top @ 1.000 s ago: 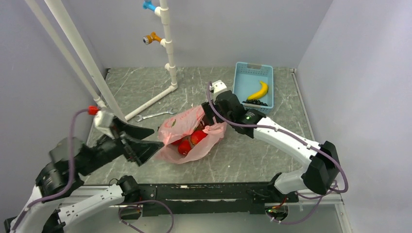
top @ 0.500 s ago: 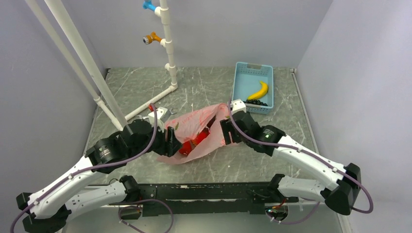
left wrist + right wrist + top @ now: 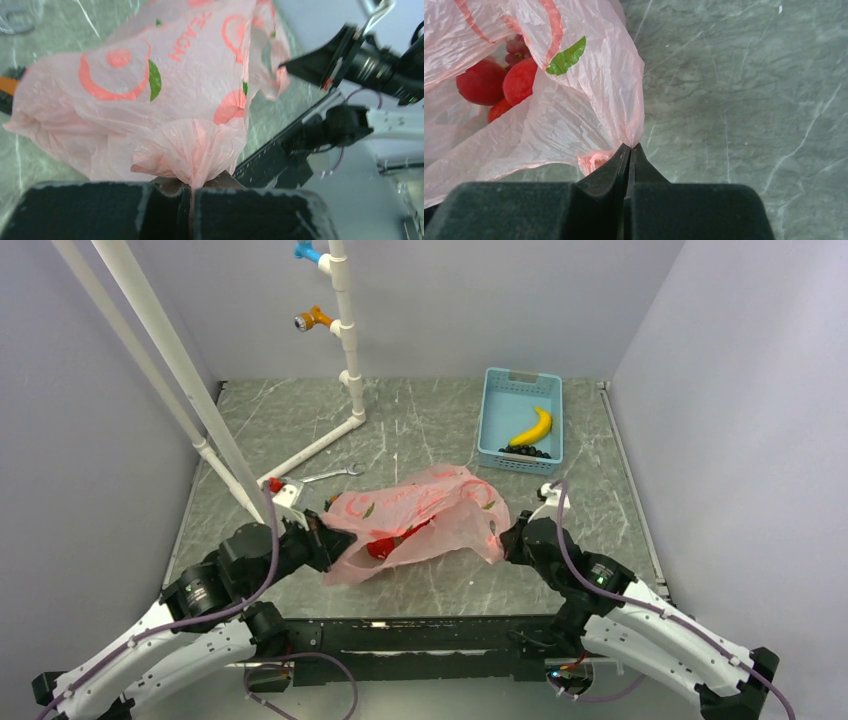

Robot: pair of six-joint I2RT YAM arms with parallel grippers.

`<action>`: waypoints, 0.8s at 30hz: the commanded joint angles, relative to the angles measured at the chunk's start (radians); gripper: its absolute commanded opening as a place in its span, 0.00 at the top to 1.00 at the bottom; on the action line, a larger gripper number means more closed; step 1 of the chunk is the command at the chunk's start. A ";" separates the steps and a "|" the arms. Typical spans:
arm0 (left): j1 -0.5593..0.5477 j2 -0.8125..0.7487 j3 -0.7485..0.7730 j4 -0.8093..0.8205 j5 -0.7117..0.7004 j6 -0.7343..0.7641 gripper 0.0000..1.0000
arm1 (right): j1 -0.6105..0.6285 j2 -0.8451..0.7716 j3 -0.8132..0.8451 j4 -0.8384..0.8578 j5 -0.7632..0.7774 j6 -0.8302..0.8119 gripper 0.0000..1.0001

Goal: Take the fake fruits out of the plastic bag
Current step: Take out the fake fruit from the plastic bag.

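Left arm is raised, reaching forward over the bench. The left pincer is clamped on a bunched corner of the plastic bag, and the left wrist view shows that gathered film pinched tight. The bag sits mid-bench, stretched between both arms, pink and crinkly, printed with red rings and green leaves. The right wrist view gives the best look at the fake fruits, glossy red rounds and grapes inside. The right pincer is closed on the bag's right edge, arm low.
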 commanded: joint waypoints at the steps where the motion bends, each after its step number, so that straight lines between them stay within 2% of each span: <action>1: -0.001 -0.063 -0.020 0.185 -0.129 0.010 1.00 | -0.001 -0.068 -0.012 -0.062 0.065 0.168 1.00; 4: -0.001 -0.121 -0.055 0.241 -0.191 0.016 1.00 | 0.000 -0.127 0.037 -0.274 0.223 0.322 1.00; 8: -0.001 -0.150 -0.085 0.312 -0.196 0.038 1.00 | -0.001 -0.207 0.057 -0.389 0.331 0.448 1.00; 12: -0.002 -0.133 -0.068 0.272 -0.195 0.022 1.00 | -0.001 -0.210 0.121 -0.497 0.440 0.528 1.00; 14: -0.002 -0.132 -0.071 0.259 -0.197 0.024 1.00 | 0.000 -0.177 0.147 -0.467 0.460 0.458 0.98; 16: -0.001 -0.124 -0.066 0.248 -0.181 0.015 1.00 | 0.000 -0.151 0.176 -0.352 0.381 0.244 0.79; 17: -0.002 -0.119 -0.058 0.243 -0.162 0.011 1.00 | -0.001 -0.141 0.187 -0.268 0.305 0.125 0.65; 19: -0.001 -0.110 -0.051 0.245 -0.130 0.005 1.00 | -0.001 -0.124 0.223 -0.077 0.052 -0.138 0.41; 21: -0.001 -0.106 -0.060 0.262 -0.110 0.005 1.00 | -0.001 -0.099 0.276 0.006 -0.122 -0.278 0.23; 24: -0.001 -0.101 -0.069 0.268 -0.106 -0.009 1.00 | -0.001 -0.051 0.386 -0.008 -0.178 -0.375 0.13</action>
